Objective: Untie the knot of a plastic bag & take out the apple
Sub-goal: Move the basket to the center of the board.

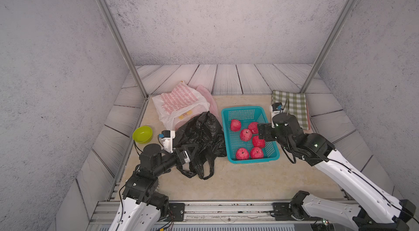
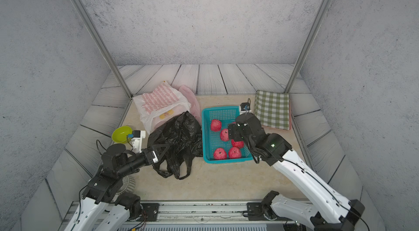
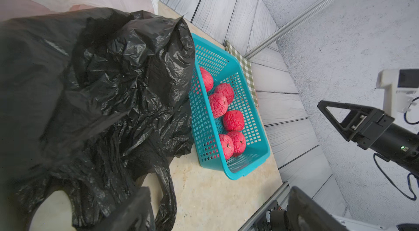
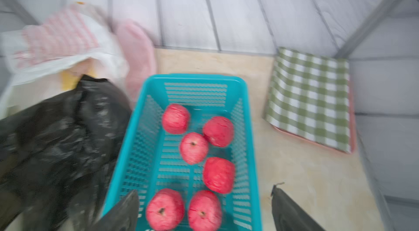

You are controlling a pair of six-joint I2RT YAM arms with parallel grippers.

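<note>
Both top views look from high above the near edge, down and forward, and take in the whole table (image 1: 249, 180); their content is nearly equal. The left wrist view sits very near the black bag (image 3: 102, 82) and faces across it toward the basket (image 3: 247, 168) and the right arm (image 3: 396, 141) beyond. The right wrist view, blurred, looks down from close above the basket (image 4: 192, 78), toward the back wall. Basket, black bag and checked cloth (image 4: 313, 96) appear in all four views.
</note>
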